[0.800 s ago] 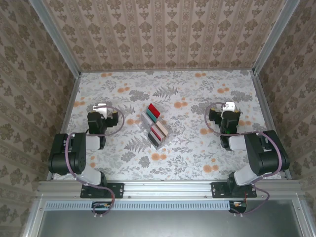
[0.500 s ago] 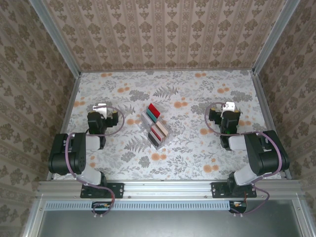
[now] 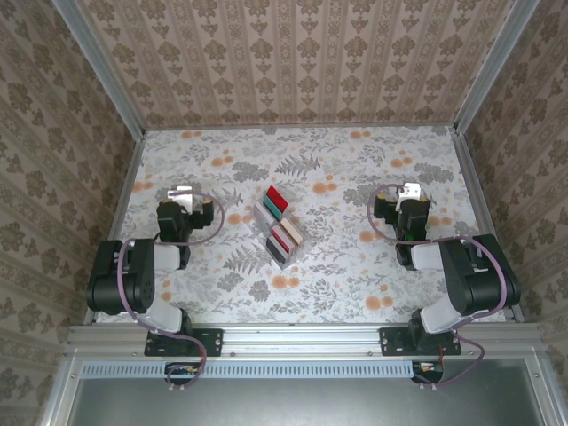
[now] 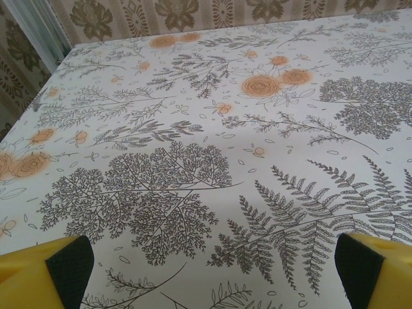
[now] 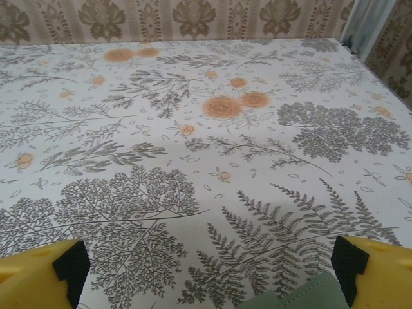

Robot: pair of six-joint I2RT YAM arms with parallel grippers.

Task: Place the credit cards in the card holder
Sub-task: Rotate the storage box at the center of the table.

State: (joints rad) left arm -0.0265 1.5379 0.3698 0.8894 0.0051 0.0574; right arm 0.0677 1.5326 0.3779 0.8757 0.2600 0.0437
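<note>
Several credit cards (image 3: 281, 224) stand on edge in a clear slotted rack at the table's middle: a red one (image 3: 277, 196) at the far end, then teal, beige and dark ones. Well left of the rack, my left gripper (image 3: 180, 193) is open over bare cloth, its yellow fingers (image 4: 64, 270) wide apart and nothing between them (image 4: 212, 273). My right gripper (image 3: 410, 191), right of the rack, is also open (image 5: 209, 273). A corner of the grey-green card holder (image 5: 296, 297) lies on the cloth at the bottom edge, just inside the right finger (image 5: 367, 270).
A floral cloth (image 3: 337, 257) covers the table. Patterned walls and metal posts (image 3: 124, 98) close it in at the back and both sides. The clear rack (image 3: 266, 213) sits diagonally between the two arms.
</note>
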